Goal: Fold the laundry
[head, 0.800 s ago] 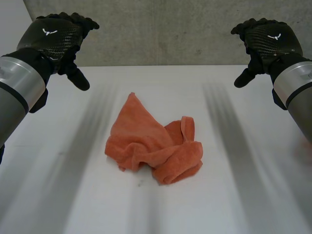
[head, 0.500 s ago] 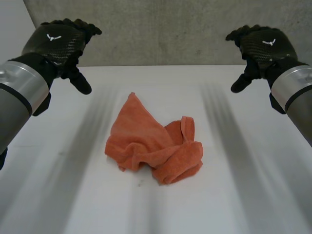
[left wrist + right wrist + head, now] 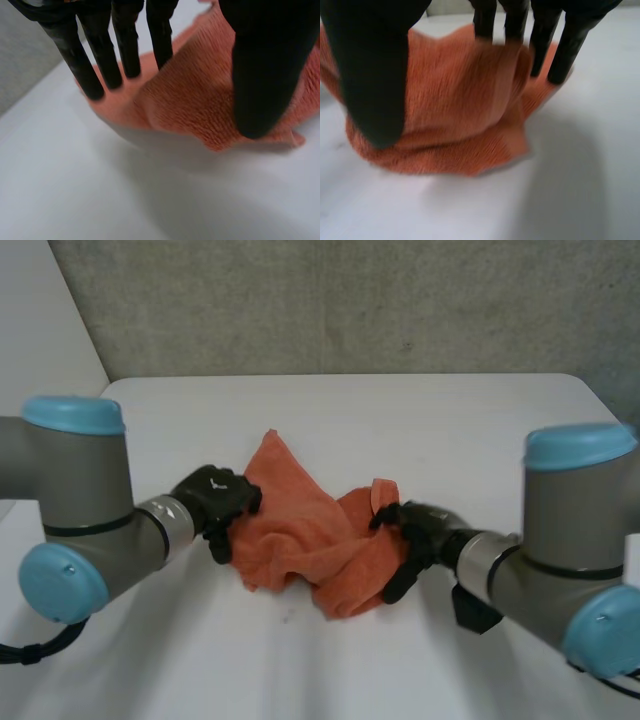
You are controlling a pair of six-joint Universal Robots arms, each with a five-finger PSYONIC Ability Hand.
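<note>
Two hands: both black hands sit low on the white table [image 3: 400, 415], one at each side of a crumpled orange towel [image 3: 305, 530].
Towel: it lies in a loose heap in the middle of the table. It is wider from side to side than from front to back, and one pointed corner faces the far edge.
Left hand [image 3: 215, 502]: it is at the heap's left edge. Your left wrist view shows straight, spread fingers [image 3: 87, 75] beyond a raised fold and the thumb [image 3: 262, 75] on its near side. Nothing is pinched.
Right hand [image 3: 412, 535]: it is at the heap's right edge, beside an upright flap. Its fingers [image 3: 565, 55] are straight and spread behind the cloth, and its thumb [image 3: 372, 75] is in front, bracketing the cloth but not clamped on it.
Key relation: the heap's long axis runs from hand to hand. Each end of it lies between that hand's thumb and fingers, so neither hand is nearer.
Step, as a judgement: you seem about to take hold of opposite edges and spread the towel flat. No fold has been made.
Watch: all corners but the far one are buried, so closing here may gather several layers.
</note>
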